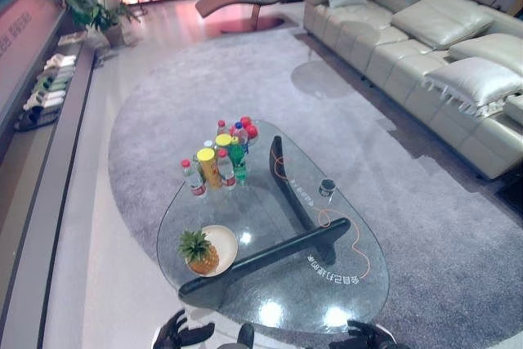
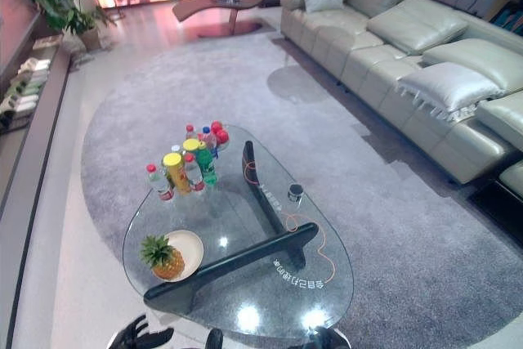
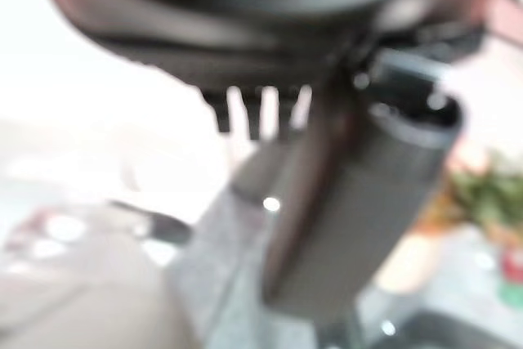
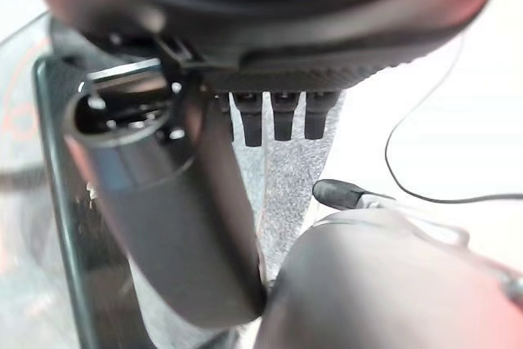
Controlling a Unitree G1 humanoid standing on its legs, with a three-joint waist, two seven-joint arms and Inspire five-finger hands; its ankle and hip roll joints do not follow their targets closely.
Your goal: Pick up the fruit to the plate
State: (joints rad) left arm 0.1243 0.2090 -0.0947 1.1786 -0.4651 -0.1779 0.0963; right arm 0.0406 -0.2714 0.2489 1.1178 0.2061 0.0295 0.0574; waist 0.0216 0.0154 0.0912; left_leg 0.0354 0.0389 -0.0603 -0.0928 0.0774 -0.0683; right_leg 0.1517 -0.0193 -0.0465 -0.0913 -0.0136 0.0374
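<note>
At the near edge of the glass table [image 1: 359, 226] the left hand [image 1: 181, 334] and the right hand [image 1: 365, 335] are hanging low with nothing in them; the right wrist view is showing relaxed, uncurled fingers, and the left one is giving the same impression, though blurred. A little farther, on the near left part of the table, the pineapple [image 1: 198, 252] is already lying on the white plate [image 1: 226, 241], so I judge the task is looking done, though red, apple-like fruit is showing behind the bottles. Farther still, the eye views are showing the cluster of bottles [image 1: 221, 157], the small dark cup [image 1: 327, 187] to the right and the sofa [image 1: 425, 46] far right, while the left wrist view is giving only a blurred orange and green shape, probably the pineapple.
</note>
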